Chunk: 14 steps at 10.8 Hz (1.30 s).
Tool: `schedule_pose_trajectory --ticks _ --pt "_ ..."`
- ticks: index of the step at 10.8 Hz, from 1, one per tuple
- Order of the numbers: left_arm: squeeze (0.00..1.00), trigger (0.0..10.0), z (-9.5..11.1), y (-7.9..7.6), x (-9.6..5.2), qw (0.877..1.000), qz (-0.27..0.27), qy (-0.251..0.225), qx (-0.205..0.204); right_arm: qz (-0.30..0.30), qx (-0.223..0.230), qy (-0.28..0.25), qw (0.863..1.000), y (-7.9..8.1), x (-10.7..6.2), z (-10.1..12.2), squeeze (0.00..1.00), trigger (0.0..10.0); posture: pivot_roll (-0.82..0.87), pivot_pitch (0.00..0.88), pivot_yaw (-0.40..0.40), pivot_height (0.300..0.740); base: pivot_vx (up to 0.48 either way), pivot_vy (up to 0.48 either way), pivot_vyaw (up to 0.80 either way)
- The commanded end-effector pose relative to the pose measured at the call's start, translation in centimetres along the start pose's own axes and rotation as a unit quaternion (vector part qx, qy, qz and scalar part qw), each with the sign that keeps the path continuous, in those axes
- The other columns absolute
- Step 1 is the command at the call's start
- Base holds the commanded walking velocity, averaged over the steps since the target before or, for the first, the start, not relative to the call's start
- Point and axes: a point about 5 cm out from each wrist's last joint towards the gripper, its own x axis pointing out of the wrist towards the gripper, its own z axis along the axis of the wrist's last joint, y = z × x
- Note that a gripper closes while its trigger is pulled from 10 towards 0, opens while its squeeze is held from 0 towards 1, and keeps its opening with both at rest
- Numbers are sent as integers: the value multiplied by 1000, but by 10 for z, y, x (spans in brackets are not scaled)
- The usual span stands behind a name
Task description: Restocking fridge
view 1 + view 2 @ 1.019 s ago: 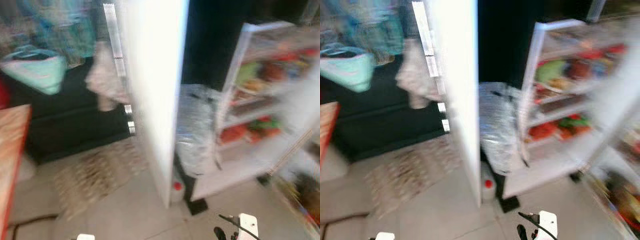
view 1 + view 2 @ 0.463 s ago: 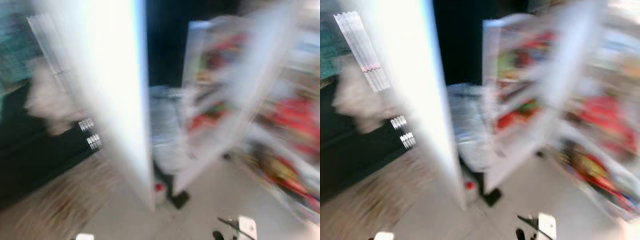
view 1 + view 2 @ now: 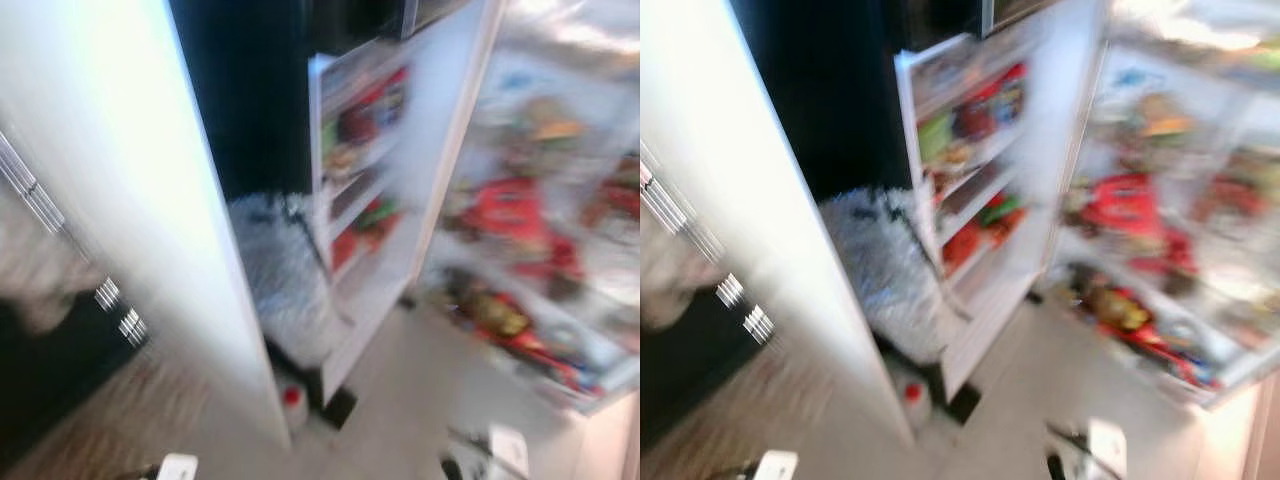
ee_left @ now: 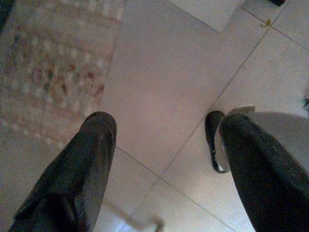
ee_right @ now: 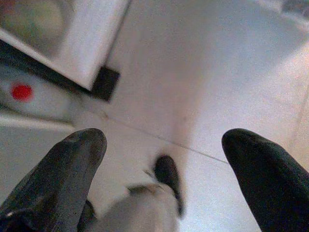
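Where fridge door [image 3: 385, 190] swings wide, bare floor [image 4: 183, 87] between end effectors

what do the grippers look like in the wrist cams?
Each gripper has two long black fingers, thick, rounded and tapering to blunt tips, with a matte, slightly glossy surface. Left gripper: finger dark and smooth. Right gripper: finger the same. In the head views, white arm housings show, blurred, with a thin black cable beside the right one.
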Motion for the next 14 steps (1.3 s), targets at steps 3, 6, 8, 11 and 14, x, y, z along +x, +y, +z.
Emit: schedule_pose_trajectory --ticks 3,6,8,11,14 --pt "0 10000 -4 1 -1 1000 0 10 5 -15 6 -12 1000 -3 -1 -1 0 10000 -106 0 61 740 0 0 0" --pt "0 10000 -4 2 -1 1000 1 11 8 -72 -7 -61 996 -8 -3 6 0 10000 -113 0 65 740 0 0 0" --pt "0 10000 -4 3 -1 1000 2 11 10 -161 -19 -109 981 -16 -8 11 0 10000 -126 7 67 740 0 0 0" --pt "0 10000 -2 2 0 1000 2 8 11 -309 -54 -264 912 -63 -44 30 0 10000 -132 4 66 740 0 0 0" --pt "0 10000 -2 3 0 1000 3 6 10 -356 -52 -307 881 -63 -53 43 0 10000 -135 0 67 740 0 0 0"
